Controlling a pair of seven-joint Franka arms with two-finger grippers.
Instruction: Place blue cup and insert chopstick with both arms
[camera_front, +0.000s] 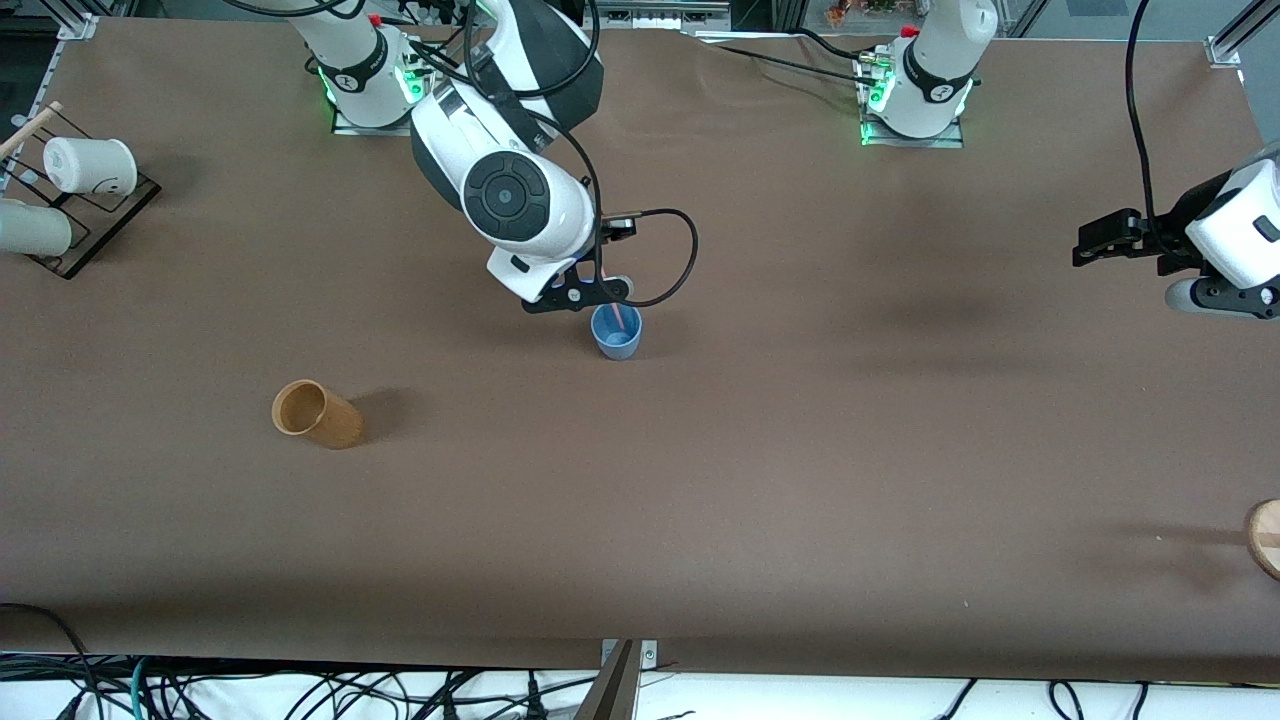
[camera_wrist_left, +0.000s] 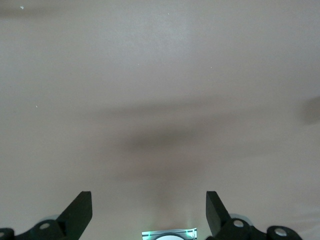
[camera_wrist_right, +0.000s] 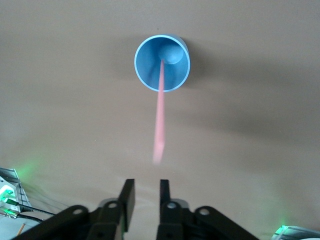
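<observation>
right wrist view: right gripper (camera_wrist_right: 147, 192) fingers slightly parted over chopstick (camera_wrist_right: 161, 112) standing in blue cup (camera_wrist_right: 162, 63); left gripper (camera_wrist_left: 149, 210) spread wide.

Two robot arms are counted, each with one gripper: the right gripper (camera_front: 590, 290) and the left gripper (camera_front: 1105, 243). Four cups are seen in all: one blue cup (camera_front: 616, 333), one tan-brown cup (camera_front: 318, 413), and two white paper cups (camera_front: 90, 166) on one dark rack (camera_front: 105, 225). One pink chopstick (camera_wrist_right: 161, 112) and one pale wooden stick (camera_front: 30, 128) are counted.
</observation>
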